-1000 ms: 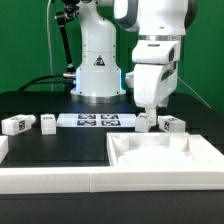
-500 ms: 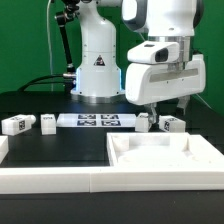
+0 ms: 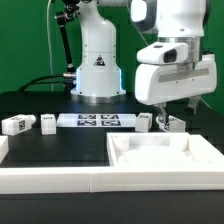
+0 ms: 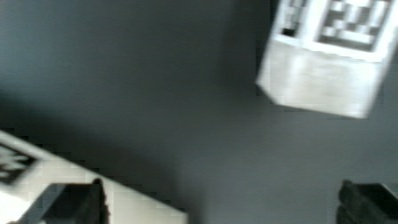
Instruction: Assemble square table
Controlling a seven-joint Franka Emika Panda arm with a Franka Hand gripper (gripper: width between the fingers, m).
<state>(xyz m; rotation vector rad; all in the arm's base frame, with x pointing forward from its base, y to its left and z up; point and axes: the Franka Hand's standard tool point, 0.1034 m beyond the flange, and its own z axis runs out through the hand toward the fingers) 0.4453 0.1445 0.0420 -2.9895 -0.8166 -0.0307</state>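
Note:
The large white square slab (image 3: pixel 165 156) with its recessed middle lies at the front right of the exterior view. Two small white tagged legs (image 3: pixel 14 125) (image 3: pixel 47 122) lie at the left. Two more legs (image 3: pixel 146 122) (image 3: pixel 175 124) lie just behind the slab. My gripper (image 3: pixel 174 110) hangs just above these two, open and empty. In the wrist view the gripper (image 4: pixel 222 205) has its jaws wide apart over bare black table. One tagged leg (image 4: pixel 326 55) lies ahead of it. Another white tagged piece (image 4: pixel 54 165) shows beside one finger; I cannot tell which piece it is.
The marker board (image 3: pixel 92 121) lies flat between the left and right legs. A long white rail (image 3: pixel 50 180) runs along the front left. The robot's white base (image 3: pixel 97 70) stands behind the marker board, with cables at the back left.
The arm has swung toward the exterior view's right and the wrist has turned. The gripper now hangs nearer the rightmost leg. No part has moved.

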